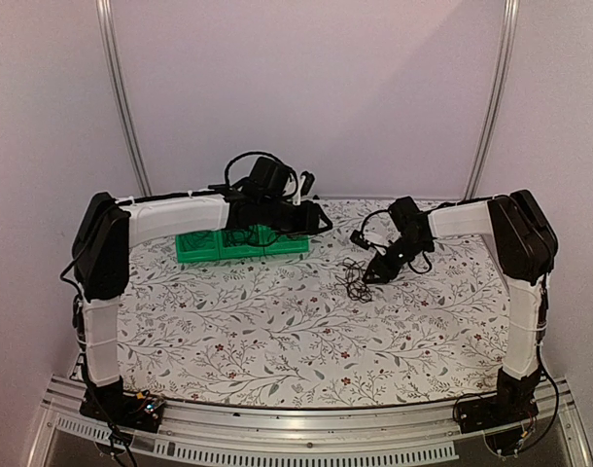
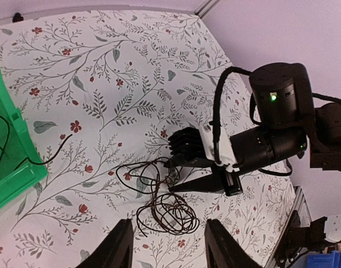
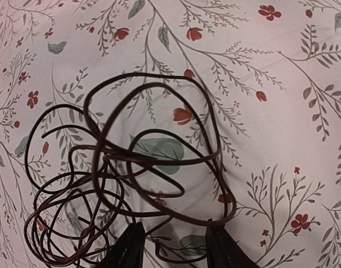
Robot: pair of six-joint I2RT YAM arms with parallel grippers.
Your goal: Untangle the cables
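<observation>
Left arm (image 1: pixel 170 216): upper link stands up from the base at the table's 7 o'clock corner. Elbow is bent and the forearm runs level toward 3 o'clock, with the wrist over the green bin (image 2: pixel 8 190).

Left gripper (image 2: pixel 169 240): fingers roughly half apart, nothing between them and no contact with anything. It hangs above the table (image 1: pixel 228 341).

Right arm (image 1: pixel 462 219): mirror pose from the 5 o'clock corner. Forearm runs toward 9 o'clock, wrist pitched down, nose low at the tangle's 2 o'clock edge.

Right gripper (image 3: pixel 177 240): jaws part open and down at cloth level, straddling the near edge of the tangle (image 1: pixel 355 280). A couple of dark strands cross the gap between the fingers. No pinch visible. Can't tell if the pads actually touch the cord.

Tangle: thin dark cables in overlapping loops, flat on the table at about 2 o'clock from table centre. It sits well apart from the bin, at the bin's 4 o'clock. In the left wrist view it lies just past the left fingertips, with the right gripper at its far side.

Green bin: at 10–11 o'clock from table centre, near the far edge. It holds several thin black cables (image 2: pixel 57 149), and one loose end trails over the rim onto the cloth toward the tangle without reaching it.
</observation>
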